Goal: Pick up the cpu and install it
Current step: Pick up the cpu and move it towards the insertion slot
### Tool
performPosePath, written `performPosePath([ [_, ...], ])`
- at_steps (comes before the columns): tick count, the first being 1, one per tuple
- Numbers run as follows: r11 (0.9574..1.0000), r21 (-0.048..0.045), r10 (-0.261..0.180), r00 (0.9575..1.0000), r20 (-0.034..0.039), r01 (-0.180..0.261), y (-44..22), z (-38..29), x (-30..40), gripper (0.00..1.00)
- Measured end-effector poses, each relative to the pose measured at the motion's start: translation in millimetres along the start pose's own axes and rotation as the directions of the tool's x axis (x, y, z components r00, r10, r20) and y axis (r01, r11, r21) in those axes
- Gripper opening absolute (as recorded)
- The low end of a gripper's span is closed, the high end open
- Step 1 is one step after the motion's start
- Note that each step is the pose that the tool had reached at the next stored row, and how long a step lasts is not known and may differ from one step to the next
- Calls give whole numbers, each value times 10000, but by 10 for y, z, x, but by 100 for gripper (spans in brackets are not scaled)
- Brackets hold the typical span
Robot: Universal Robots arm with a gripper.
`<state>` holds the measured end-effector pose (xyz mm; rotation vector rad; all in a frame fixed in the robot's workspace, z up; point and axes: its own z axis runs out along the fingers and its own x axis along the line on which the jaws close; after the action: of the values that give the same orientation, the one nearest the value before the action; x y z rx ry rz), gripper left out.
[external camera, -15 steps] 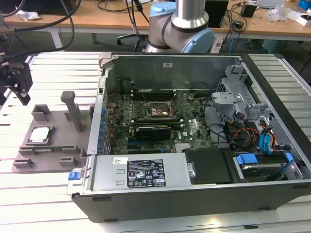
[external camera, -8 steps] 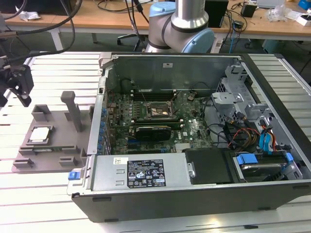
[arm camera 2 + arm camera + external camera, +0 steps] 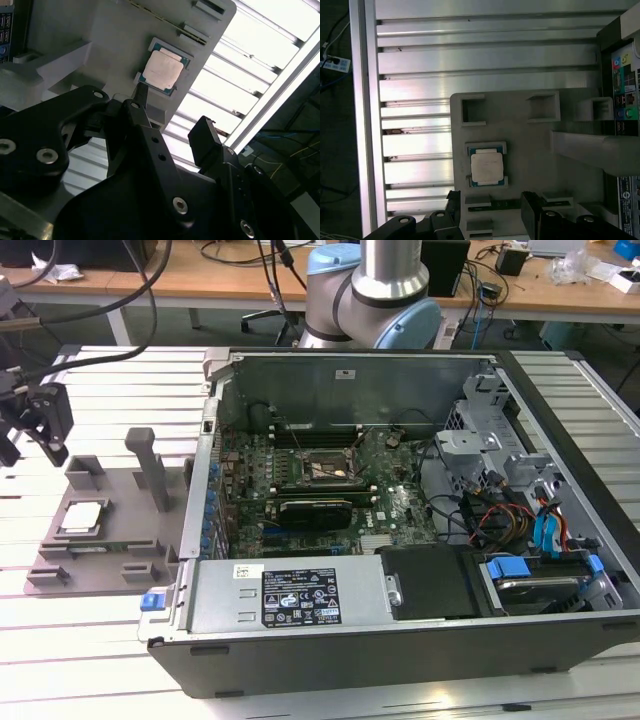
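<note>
Hovering by the grey tray [image 3: 112, 495] on the table [image 3: 100, 640], the hand [image 3: 491, 205] is spread and empty, so the pick-up step is barely begun. The cpu [image 3: 486, 167] lies flat in its tray pocket, untouched; grasping it likely calls for a square descent over its edges.

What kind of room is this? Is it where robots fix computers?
Probably a robotics lab or workshop. A silver and pale-blue robot arm stands behind an open dark-grey metal computer case on a slatted metal table, and wooden desks strewn with cables line the back.
</note>
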<state>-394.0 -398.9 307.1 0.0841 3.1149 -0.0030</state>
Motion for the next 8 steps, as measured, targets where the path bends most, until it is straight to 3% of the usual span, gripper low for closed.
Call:
performPosePath([
  [8, 10000, 0, 0, 10000, 1, 0, 0, 26, 0, 60],
])
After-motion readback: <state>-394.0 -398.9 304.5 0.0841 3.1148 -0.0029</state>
